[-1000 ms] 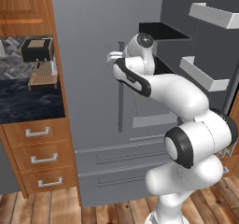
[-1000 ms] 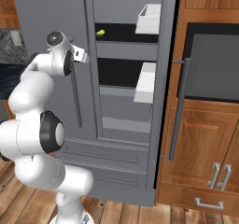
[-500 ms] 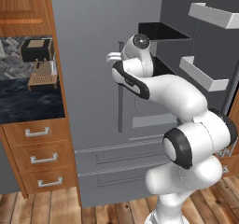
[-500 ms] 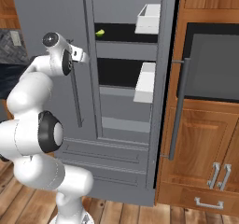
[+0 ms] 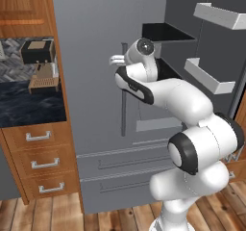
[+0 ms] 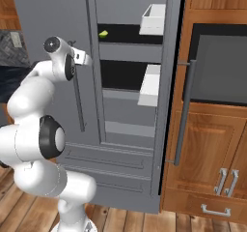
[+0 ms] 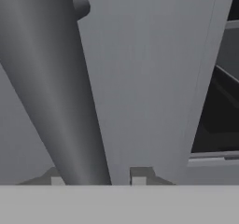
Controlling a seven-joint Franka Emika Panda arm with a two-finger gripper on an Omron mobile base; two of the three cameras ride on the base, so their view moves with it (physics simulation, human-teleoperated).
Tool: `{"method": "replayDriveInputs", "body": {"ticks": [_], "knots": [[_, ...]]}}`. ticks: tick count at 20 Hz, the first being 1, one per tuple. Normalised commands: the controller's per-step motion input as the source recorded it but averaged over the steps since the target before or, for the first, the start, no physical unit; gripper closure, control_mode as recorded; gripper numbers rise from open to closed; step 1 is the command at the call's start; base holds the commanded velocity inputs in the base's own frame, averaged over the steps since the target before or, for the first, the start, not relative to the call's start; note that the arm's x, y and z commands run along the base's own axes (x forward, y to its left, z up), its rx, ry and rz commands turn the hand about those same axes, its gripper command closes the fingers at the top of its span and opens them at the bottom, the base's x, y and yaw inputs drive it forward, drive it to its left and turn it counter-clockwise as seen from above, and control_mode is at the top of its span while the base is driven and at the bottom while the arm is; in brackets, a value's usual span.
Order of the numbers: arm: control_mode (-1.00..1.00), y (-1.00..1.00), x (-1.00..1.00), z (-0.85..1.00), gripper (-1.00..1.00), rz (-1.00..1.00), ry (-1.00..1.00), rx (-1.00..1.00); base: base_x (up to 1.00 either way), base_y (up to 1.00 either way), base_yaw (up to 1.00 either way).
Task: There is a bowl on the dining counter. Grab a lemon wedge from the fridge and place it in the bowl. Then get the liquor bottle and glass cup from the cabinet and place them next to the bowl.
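A lemon wedge [image 6: 103,33] lies on the fridge shelf [image 6: 126,34].

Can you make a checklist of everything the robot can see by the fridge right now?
Surface: brown wooden plank floor.
Job's things: tall grey double-door fridge, right door open; small yellow-green lemon wedge on its dark upper shelf.
Clutter: boxy brown machine on the dark counter.
Grippers: gripper straddling the left door's long grey bar handle; grip not certain.
Cables: nothing seen.
Surroundings: wooden drawers, dark built-in oven.
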Motion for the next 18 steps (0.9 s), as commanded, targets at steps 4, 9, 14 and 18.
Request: {"method": "replayDriveInputs", "body": {"ticks": [4, 9, 14, 18], "knots": [[-1.0, 0.25, 0.21, -0.02, 1.0, 0.02, 0.0, 0.0, 0.0, 0.0, 0.0], [-1.0, 0.45, -0.23, -0.03, 1.0, 0.11, 0.0, 0.0, 0.0, 0.0, 0.0], [-1.0, 0.62, -0.69, -0.06, 1.0, 0.12, 0.0, 0.0, 0.0, 0.0, 0.0], [-1.0, 0.73, -0.83, -0.08, 1.0, 0.08, 0.0, 0.0, 0.0, 0.0, 0.0]]}}
